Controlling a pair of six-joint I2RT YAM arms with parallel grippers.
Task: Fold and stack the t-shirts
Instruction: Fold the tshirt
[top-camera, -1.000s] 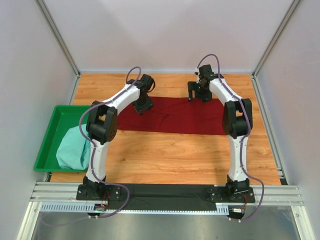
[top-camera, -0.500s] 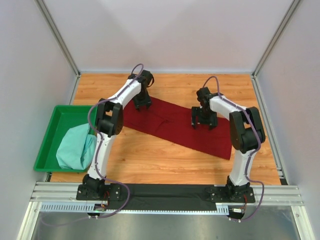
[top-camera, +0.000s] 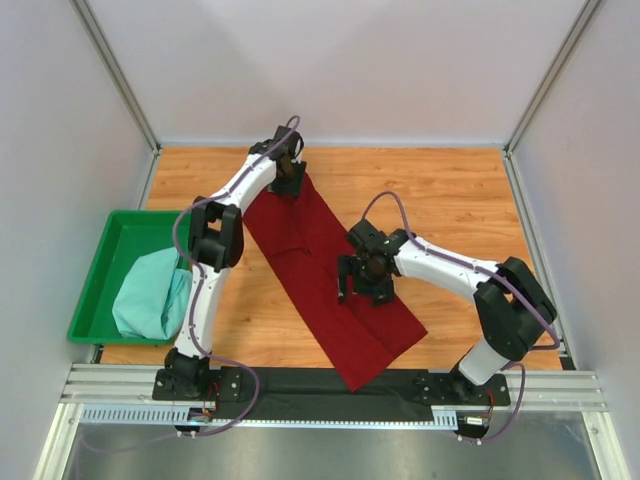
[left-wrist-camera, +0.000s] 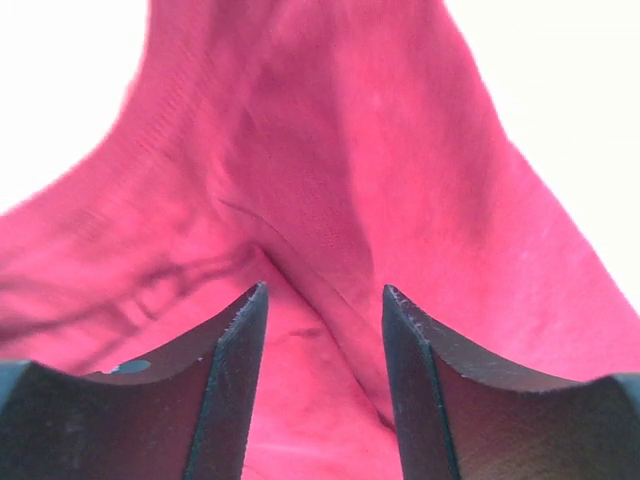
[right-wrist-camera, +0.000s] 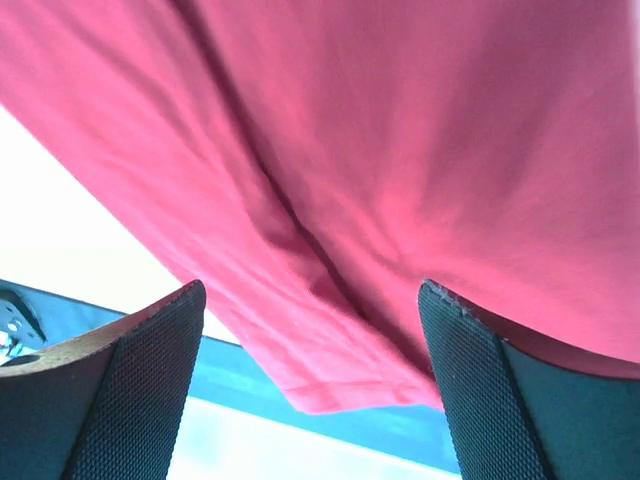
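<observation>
The maroon t-shirt (top-camera: 303, 240) lies folded into a long band, running diagonally from the far left-centre to the near edge of the table. My left gripper (top-camera: 287, 180) stands on its far end, jaws a little apart, with a ridge of maroon cloth (left-wrist-camera: 330, 150) between the tips (left-wrist-camera: 325, 290). My right gripper (top-camera: 360, 290) is wide open on the band's near half; the right wrist view shows its tips (right-wrist-camera: 312, 285) over the cloth (right-wrist-camera: 400, 120). The mint t-shirt (top-camera: 150, 295) lies bunched in the green tray (top-camera: 135, 235).
The tray sits at the table's left edge. The maroon band's near corner overhangs the black strip (top-camera: 280, 385) by the arm bases. Grey walls close in the back and both sides.
The maroon band has swung from lying across the table to a steep diagonal. My right gripper has moved from the far right towards me and left with it. My left gripper stayed at the far end.
</observation>
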